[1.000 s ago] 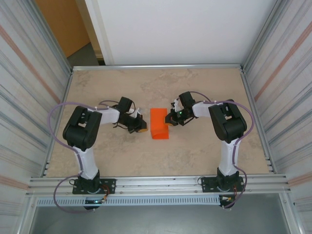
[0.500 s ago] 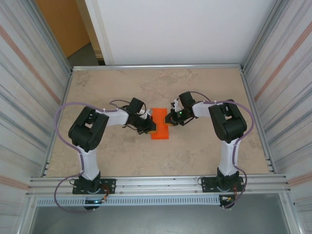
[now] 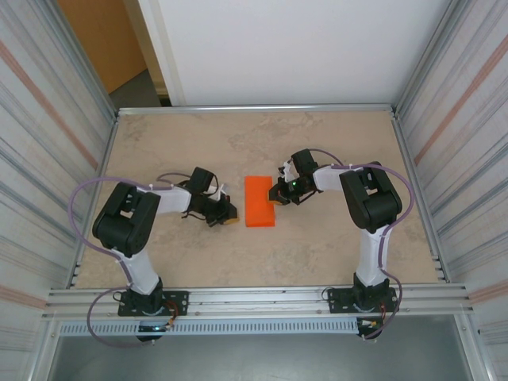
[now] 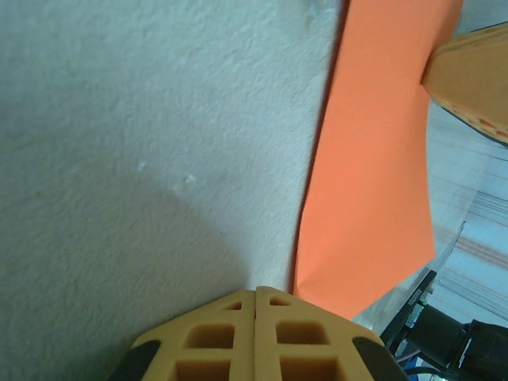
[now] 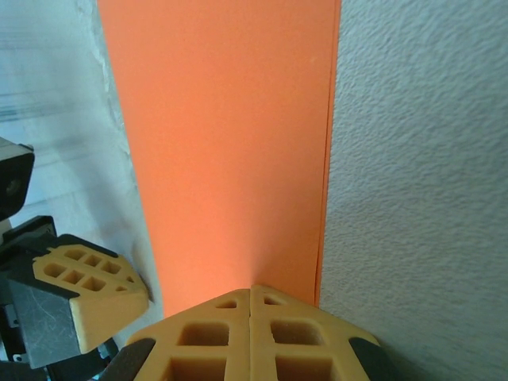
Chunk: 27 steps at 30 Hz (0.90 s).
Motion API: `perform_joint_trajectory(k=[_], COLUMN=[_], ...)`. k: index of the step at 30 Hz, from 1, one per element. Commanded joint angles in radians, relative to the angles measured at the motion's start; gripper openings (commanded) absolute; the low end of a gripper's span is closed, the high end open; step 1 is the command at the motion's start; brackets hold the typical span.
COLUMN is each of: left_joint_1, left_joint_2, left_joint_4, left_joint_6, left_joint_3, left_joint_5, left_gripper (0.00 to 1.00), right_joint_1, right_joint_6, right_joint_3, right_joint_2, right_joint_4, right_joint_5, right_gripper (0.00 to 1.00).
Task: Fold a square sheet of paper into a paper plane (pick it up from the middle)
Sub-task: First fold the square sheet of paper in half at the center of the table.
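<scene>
The orange sheet of paper [image 3: 259, 201] lies flat mid-table as an upright rectangle, narrower than a square. In the right wrist view one long edge of the sheet [image 5: 230, 143] shows two layers. No paper plane shape is in view. My right gripper [image 3: 275, 194] is shut, its closed tips [image 5: 251, 290] resting on the sheet's right edge. My left gripper [image 3: 230, 218] is shut with nothing in it, low over the table just left of the sheet's near left corner. In the left wrist view, bare table lies ahead of its tips [image 4: 255, 292], with the sheet [image 4: 373, 159] off to one side.
The beige table [image 3: 175, 143] is boxed in by pale striped curtains on the left [image 3: 48, 159] and right [image 3: 460, 159]. A white panel [image 3: 302, 55] stands behind it, and an aluminium rail [image 3: 254, 300] with both arm bases runs along the near edge.
The left gripper, which half a second ago reached over the sheet's left edge, has drawn back left and nearer. The right arm and the sheet have stayed put.
</scene>
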Motion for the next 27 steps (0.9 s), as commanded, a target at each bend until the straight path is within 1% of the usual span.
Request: perform_joint_trajectory(k=[1, 5, 8, 11, 13, 17, 21, 25, 27], left_joint_1=[-0.041, -0.105, -0.133, -0.152, -0.155, -0.128, -0.085, -0.072, -0.066], left_joint_2=[-0.022, 0.040, 0.096, 0.127, 0.128, 0.106, 0.029, -0.054, -0.095], left_joint_4=[-0.030, -0.016, 0.006, -0.010, 0.000, -0.016, -0.027, -0.076, -0.068], left_joint_6=[-0.020, -0.039, -0.060, -0.054, -0.040, 0.012, 0.030, 0.059, 0.057], left_joint_3=[0.067, 0.150, 0.173, 0.175, 0.142, 0.036, -0.076, -0.102, -0.099], left_joint_5=[-0.004, -0.003, 0.002, -0.008, -0.006, -0.022, -0.035, -0.057, -0.069], left_gripper=[0.00, 0.00, 0.00, 0.00, 0.00, 0.00, 0.00, 0.00, 0.00], right_joint_1=[-0.027, -0.027, -0.027, -0.026, -0.027, -0.026, -0.029, -0.030, -0.030], right_joint_6=[-0.001, 0.000, -0.001, -0.001, -0.001, -0.004, -0.008, -0.010, -0.010], right_joint_3=[-0.136, -0.137, -0.136, -0.137, -0.135, -0.131, -0.129, -0.129, -0.128], right_joint_2=[0.164, 0.163, 0.167, 0.167, 0.167, 0.167, 0.172, 0.174, 0.170], right_joint_4=[-0.265, -0.264, -0.262, -0.261, -0.261, -0.264, -0.266, -0.265, -0.266], right_joint_5=[0.395, 0.396, 0.395, 0.395, 0.394, 0.401, 0.410, 0.409, 0.407], right_gripper=[0.00, 0.00, 0.00, 0.00, 0.00, 0.00, 0.00, 0.00, 0.00])
